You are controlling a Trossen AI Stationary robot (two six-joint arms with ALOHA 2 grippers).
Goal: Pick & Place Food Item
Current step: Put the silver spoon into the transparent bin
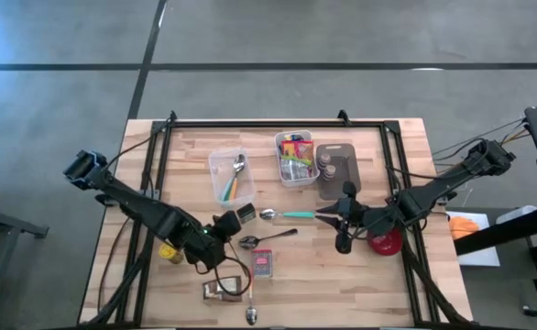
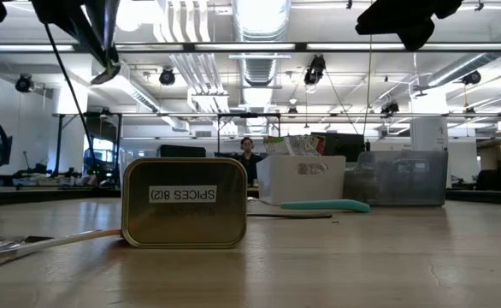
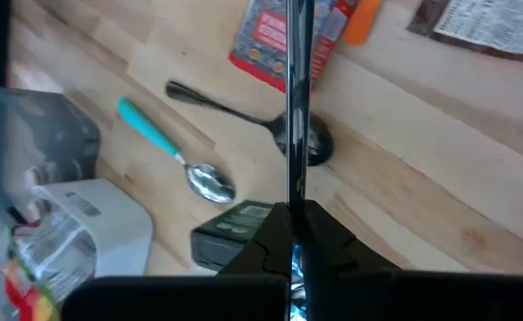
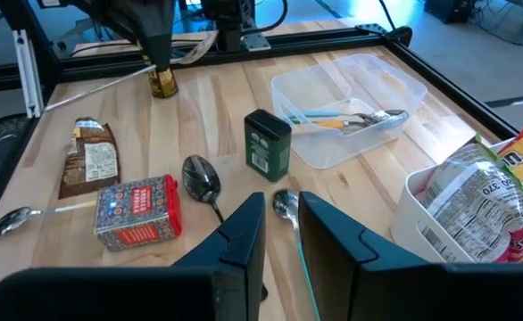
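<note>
Wooden table (image 1: 406, 275) carries spoons (image 1: 287, 215), bins (image 1: 228, 174), spice tin (image 1: 262, 265).

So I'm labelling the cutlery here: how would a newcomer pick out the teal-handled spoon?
Start at the white bin of food packets at the table's back middle. Just in front of it, a spoon lies flat on the wood: the teal-handled spoon, bowl pointing toward the left arm. It alone has a turquoise handle out on the open table; the dark spoon beside it is all metal.
</note>
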